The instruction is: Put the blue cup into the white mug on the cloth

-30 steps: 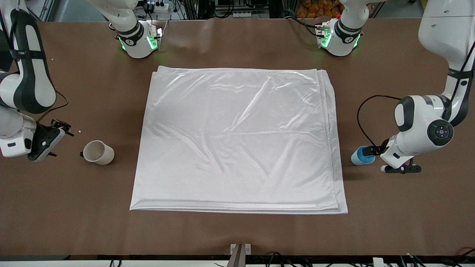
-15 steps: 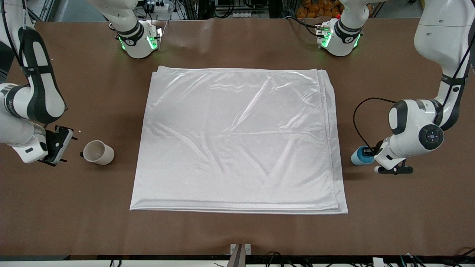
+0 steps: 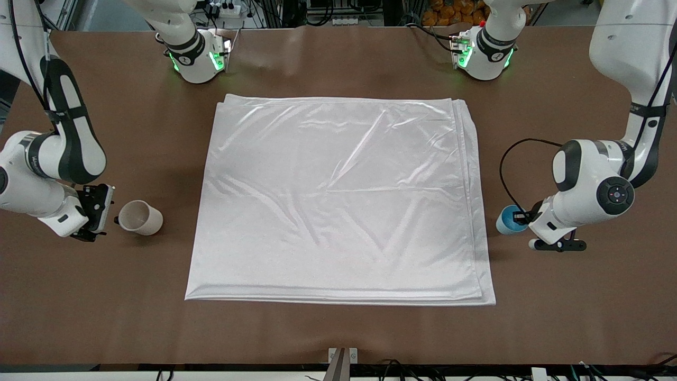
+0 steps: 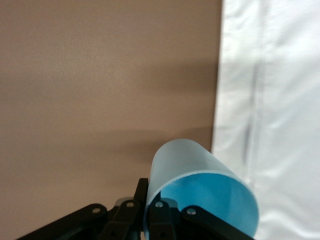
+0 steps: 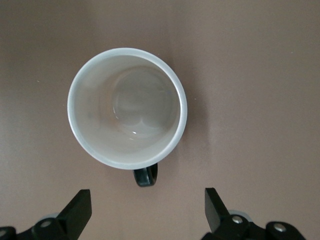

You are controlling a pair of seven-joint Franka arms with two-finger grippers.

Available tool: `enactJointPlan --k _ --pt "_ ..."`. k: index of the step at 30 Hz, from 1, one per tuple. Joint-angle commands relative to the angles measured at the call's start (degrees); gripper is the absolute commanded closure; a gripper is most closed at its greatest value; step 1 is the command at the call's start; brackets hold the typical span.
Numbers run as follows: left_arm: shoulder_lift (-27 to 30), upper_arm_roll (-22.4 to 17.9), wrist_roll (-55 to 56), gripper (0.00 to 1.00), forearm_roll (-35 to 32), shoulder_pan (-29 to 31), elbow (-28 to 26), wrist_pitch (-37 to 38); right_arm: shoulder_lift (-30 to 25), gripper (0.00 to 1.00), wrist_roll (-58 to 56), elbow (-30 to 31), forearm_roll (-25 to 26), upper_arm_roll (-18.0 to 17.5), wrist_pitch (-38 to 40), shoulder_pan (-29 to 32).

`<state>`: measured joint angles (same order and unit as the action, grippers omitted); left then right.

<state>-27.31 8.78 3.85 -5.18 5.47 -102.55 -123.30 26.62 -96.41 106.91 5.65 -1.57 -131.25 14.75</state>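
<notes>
The blue cup (image 3: 508,221) is over the bare table beside the cloth's edge at the left arm's end. My left gripper (image 3: 522,217) is shut on its rim, one finger inside and one outside. In the left wrist view the cup (image 4: 200,175) sits tilted in my left gripper (image 4: 150,195), with the cloth (image 4: 270,115) just past it. The white mug (image 3: 139,217) stands upright on the table at the right arm's end, off the cloth (image 3: 338,196). My right gripper (image 3: 108,211) is open beside the mug's black handle (image 5: 146,176); the mug (image 5: 127,107) is empty, just ahead of the gripper (image 5: 147,210).
The two arm bases (image 3: 198,55) (image 3: 484,53) stand at the table's edge farthest from the front camera. A black cable (image 3: 508,159) loops from the left wrist over the table near the cloth's edge.
My right gripper has swung in close to the mug's handle side. My left gripper, with the blue cup, has shifted a little toward the cloth.
</notes>
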Motion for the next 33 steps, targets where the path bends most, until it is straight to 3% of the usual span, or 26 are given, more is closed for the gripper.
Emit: enactJointPlan --k 1,5,8,13,26,33 --pt "5.33 0.97 1.87 1.0 0.87 -0.19 9.18 16.39 2.03 0.0 -3.7 -1.44 0.85 -0.19 -1.46 0.19" --pt "5.34 1.15 1.51 1.0 0.96 -0.37 20.7 29.66 2.56 0.0 -5.19 -1.53 0.85 -0.19 -1.72 0.19" --pt "5.86 1.59 1.51 1.0 1.05 -0.46 23.79 34.95 3.09 0.0 -6.07 -1.44 0.85 -0.19 -2.08 0.28" --pt "10.96 2.81 1.51 1.0 0.87 -0.11 23.97 35.76 3.88 0.0 -7.13 -1.35 0.76 -0.19 -2.43 0.63" --pt "13.68 3.08 0.99 1.0 0.69 -0.72 24.32 38.57 5.37 0.03 -7.92 -0.91 0.33 -0.27 -3.57 1.51" --pt "15.53 3.08 -0.5 1.0 0.87 -0.46 24.41 39.71 5.46 0.26 -7.92 -0.3 0.24 -0.36 -3.83 1.69"
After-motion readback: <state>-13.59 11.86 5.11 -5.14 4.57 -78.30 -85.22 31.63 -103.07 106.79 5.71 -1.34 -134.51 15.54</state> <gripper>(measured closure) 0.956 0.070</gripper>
